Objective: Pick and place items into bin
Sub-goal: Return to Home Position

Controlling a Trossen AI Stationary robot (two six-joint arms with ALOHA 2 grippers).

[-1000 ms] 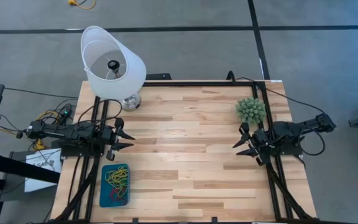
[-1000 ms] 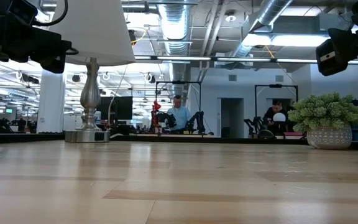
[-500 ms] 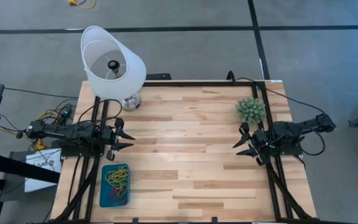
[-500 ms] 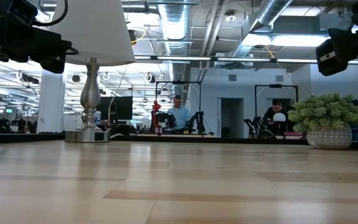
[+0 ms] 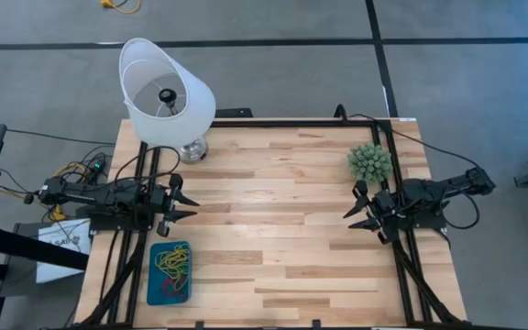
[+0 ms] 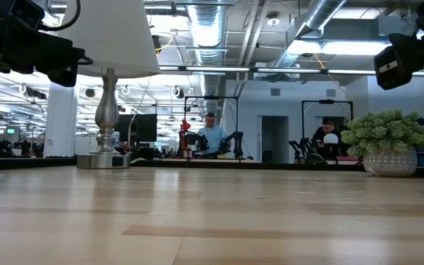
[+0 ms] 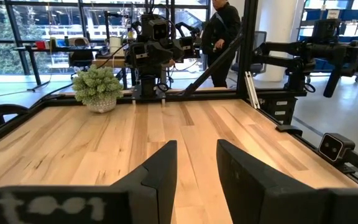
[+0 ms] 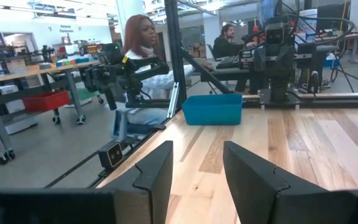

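The teal-blue bin (image 5: 170,272) sits at the table's near-left corner, with several red, yellow, green and orange rubber bands (image 5: 173,264) lying inside it. It also shows in the right wrist view as a blue tray (image 8: 212,109). My left gripper (image 5: 189,203) hovers open at the table's left edge, just beyond the bin. My right gripper (image 5: 354,210) hovers open at the right edge, near the plant. Both show open in their wrist views (image 7: 195,163) (image 8: 196,167). I see no bands on the bare table.
A white lampshade on a silver base (image 5: 165,95) stands at the far-left corner. A spiky green plant in a pot (image 5: 369,162) stands near the far-right edge. The wooden table (image 5: 273,229) lies between the arms. People sit in the room beyond (image 8: 143,46).
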